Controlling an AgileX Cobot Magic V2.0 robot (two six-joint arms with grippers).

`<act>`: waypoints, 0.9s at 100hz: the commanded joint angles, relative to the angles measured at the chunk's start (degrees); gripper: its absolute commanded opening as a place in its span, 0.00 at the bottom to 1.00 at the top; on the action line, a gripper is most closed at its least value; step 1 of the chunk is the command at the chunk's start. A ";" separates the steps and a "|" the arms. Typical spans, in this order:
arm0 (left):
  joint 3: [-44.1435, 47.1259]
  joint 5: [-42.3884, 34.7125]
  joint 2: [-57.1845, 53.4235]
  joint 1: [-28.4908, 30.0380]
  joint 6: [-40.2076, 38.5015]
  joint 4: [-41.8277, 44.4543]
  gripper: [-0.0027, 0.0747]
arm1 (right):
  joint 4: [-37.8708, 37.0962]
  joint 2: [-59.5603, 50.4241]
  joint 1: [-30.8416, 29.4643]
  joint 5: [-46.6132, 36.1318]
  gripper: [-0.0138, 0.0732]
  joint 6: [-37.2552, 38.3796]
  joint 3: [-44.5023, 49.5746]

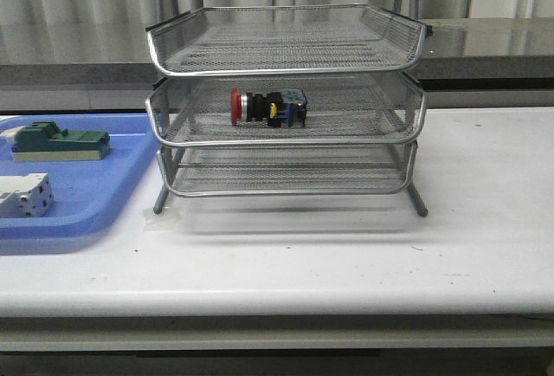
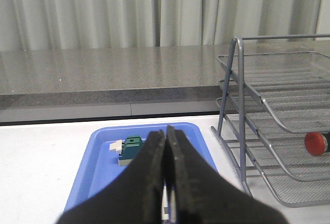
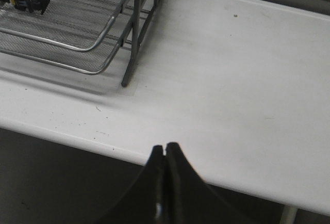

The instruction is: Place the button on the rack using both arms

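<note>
The button (image 1: 268,108) lies on its side in the middle tier of the rack (image 1: 286,73), its red head pointing toward the blue tray (image 1: 82,190) and its black body, with blue and yellow bits, toward the far side of the tier. It rests on the mesh floor, a little toward the tray side of the tier's middle. The top tier above it and the bottom tier below it hold nothing that shows.

The left gripper (image 2: 165,146) has its two black fingers pressed flat together, with nothing between them. It hangs over the blue tray; beyond its fingertips on the tray sits the green block (image 2: 130,148), and off to its right side stands the rack, where the button's red head peeks out at the edge of the middle tier. In the front view a white terminal block (image 1: 24,196) lies on the tray nearer the camera than the green block.

The right gripper (image 3: 165,154) is likewise closed on nothing, its fingertips meeting. It hovers at the near edge of the white table (image 3: 232,79), well apart from the rack, which stands ahead of it and to its left; the button's dark body shows there in the mesh tier, far from the fingers
</note>
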 commanded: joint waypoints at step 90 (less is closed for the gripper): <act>-1.51 -4.17 0.57 0.17 -0.54 -0.73 0.01 | -1.00 -8.28 -0.42 -13.20 0.09 0.24 6.50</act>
